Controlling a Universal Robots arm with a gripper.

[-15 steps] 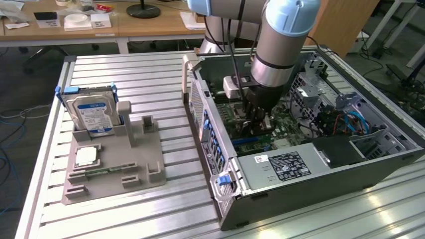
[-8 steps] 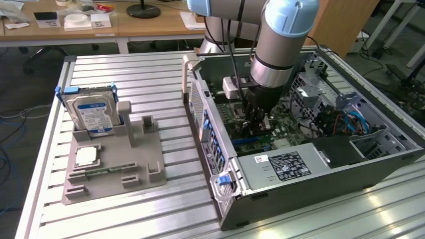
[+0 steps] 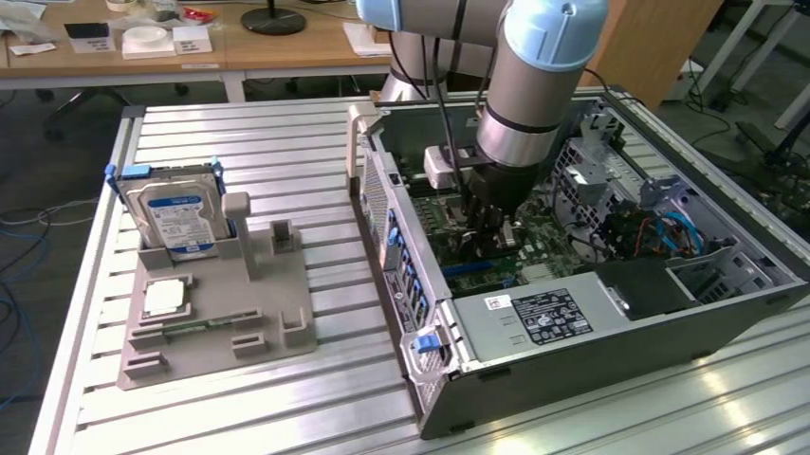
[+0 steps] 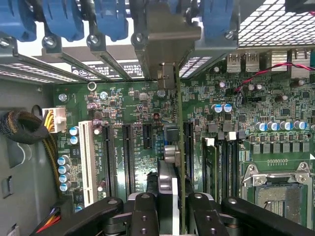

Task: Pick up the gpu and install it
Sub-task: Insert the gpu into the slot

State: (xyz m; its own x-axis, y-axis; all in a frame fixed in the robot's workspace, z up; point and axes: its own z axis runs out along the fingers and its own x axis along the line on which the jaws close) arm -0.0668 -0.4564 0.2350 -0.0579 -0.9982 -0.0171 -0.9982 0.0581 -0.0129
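Claw [image 4: 170, 209] closed on the gpu [image 4: 179, 147], held edge-on inside the open computer case [image 3: 608, 332], directly over the motherboard [image 4: 246, 128] expansion slots, bracket end toward the case's rear wall.

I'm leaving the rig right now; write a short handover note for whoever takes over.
End effector: shut on the gpu, held edge-on above the motherboard inside the open computer case.
Gpu: its metal bracket is up at the case's rear slot openings; whether it is seated cannot be told.
Done: gpu picked up and carried into the case.
Left: seating it and releasing.
Hard drive stands in the fixture outside.
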